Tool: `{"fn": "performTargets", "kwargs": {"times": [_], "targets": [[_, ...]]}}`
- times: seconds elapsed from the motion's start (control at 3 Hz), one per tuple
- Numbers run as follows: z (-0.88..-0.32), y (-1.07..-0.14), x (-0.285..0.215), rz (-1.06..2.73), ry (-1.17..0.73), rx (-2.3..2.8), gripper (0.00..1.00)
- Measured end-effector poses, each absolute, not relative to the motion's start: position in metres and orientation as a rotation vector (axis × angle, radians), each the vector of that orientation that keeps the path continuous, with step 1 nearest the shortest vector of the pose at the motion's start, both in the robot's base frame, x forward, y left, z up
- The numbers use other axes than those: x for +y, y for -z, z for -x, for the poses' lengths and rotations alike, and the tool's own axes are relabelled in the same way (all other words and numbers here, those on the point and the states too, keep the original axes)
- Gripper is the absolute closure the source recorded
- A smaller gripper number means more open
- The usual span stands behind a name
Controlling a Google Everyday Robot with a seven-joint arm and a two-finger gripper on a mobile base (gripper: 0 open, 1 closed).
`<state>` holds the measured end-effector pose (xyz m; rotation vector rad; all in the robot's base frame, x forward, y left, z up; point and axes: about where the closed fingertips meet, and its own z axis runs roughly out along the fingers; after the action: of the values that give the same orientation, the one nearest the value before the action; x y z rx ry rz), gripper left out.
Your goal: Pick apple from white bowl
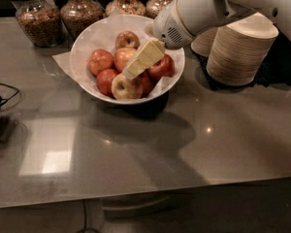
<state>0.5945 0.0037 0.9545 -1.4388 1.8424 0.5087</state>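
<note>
The white bowl [80, 45], lined with white paper, stands at the back middle of the grey table and holds several apples. The large orange-red and pale yellow apple [122, 57] lies in the middle of the pile. My gripper [132, 71] reaches in from the upper right, its cream-coloured tip slanting down-left. It lies across that apple's right side, just above a yellower apple [125, 88] at the front. A deep red apple [164, 68] lies to the right of the gripper. Part of the pile is hidden behind the gripper.
Two stacks of beige disposable bowls [240, 52] stand right of the white bowl on a dark mat. Several glass jars [36, 18] of grain line the back edge. A black cable [2, 98] lies at the left edge. My white arm [203, 8] hangs over the bowl's right rim.
</note>
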Motion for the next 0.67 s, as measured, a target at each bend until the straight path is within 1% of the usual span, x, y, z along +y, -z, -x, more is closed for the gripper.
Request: {"fn": "performTargets", "kwargs": {"times": [0.33,0.67], "targets": [[-0.602,-0.953,0.005,1.398,-0.503,1.868,0.2],[-0.6,-0.965,0.009,1.375,-0.536,1.853,0.21]]}}
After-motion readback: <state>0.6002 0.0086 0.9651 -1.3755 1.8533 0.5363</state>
